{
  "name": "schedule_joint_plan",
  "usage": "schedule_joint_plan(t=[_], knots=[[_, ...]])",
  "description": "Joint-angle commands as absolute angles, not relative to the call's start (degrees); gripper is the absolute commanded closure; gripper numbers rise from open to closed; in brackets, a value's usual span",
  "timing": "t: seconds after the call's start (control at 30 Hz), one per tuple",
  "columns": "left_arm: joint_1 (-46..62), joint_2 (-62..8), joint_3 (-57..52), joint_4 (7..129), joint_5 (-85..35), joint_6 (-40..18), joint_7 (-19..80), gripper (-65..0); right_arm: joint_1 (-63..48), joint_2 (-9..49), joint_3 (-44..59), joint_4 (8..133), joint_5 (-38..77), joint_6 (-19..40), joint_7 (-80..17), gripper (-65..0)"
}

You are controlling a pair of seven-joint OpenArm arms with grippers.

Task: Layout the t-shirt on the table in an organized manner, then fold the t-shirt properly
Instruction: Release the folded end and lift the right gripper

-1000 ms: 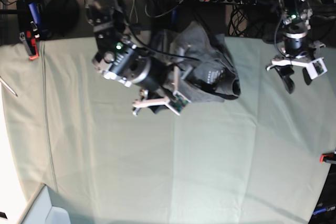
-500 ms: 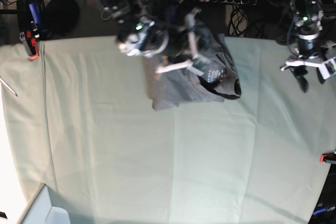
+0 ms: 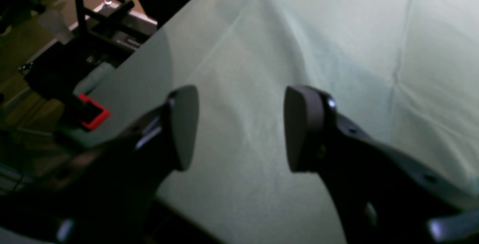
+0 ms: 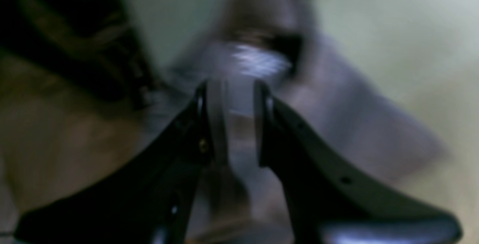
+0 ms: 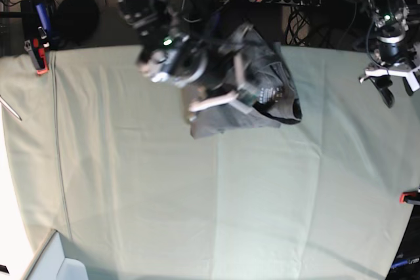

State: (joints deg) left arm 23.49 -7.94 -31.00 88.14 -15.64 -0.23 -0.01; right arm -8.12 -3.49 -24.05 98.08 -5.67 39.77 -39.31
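1. Two arms are over the bench (image 5: 197, 195). Furthest left in the base view is the right end effector (image 5: 220, 100), low over the near left part of the t-shirt (image 5: 272, 77).
2. In the blurred right wrist view its jaws stand close together with a slim gap. Grey cloth (image 4: 336, 98) lies just beyond the tips (image 4: 234, 98). I cannot tell whether any of it is pinched between them.
3. The shirt is a bunched heap at the far middle of the bench, and its far part hangs over the back edge. The neck label faces up, so laying out is barely begun.
4. The step in hand looks like taking hold of the heap to spread it. To do it well, pinch a single layer at a hem or shoulder rather than a thick wad. Then lift only enough to free the folds and draw the shirt toward the open middle of the bench.
5. Furthest right, the left end effector (image 5: 397, 88) hangs well apart from the shirt, above the bench's far right edge.
6. Its jaws (image 3: 239, 128) are part open with only green cloth below them, holding nothing. It would have to cross to the shirt's right side to take the opposite corner.
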Motion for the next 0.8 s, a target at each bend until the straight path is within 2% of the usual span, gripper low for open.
schedule_joint_plan(t=[0.0, 0.2, 0.4, 0.53, 0.63, 0.77], knots=[[23.5, -8.7, -31.3, 89.0, -15.5, -0.3, -1.7, -35.7, -7.7, -4.1, -24.2, 99.0, -4.8, 40.0, -38.3, -10.8], [23.6, -8.8, -31.3, 89.0, -15.5, -0.3, -1.7, -35.7, -7.6, -4.8, -24.5, 90.9, -4.8, 40.0, -37.5, -10.7], [23.9, -8.8, -31.3, 89.0, -15.5, -0.3, -1.7, -35.7, -7.9, -6.4, -28.2, 82.7, -5.1, 40.0, -30.7, -11.0], [24.5, -8.8, -31.3, 89.0, -15.5, -0.3, -1.7, -35.7, -7.6, -7.5, -32.0, 79.7, -5.1, 40.0, -29.9, -11.1], [24.5, -8.7, -31.3, 89.0, -15.5, -0.3, -1.7, -35.7, -7.6, -7.6, -33.6, 80.2, -5.1, 40.0, -29.9, -11.1], [25.9, -8.3, -30.8, 89.0, -15.6, -0.3, -1.7, -35.8, -8.2, -5.6, -30.6, 88.0, -5.0, 40.0, -30.7, -11.2]])
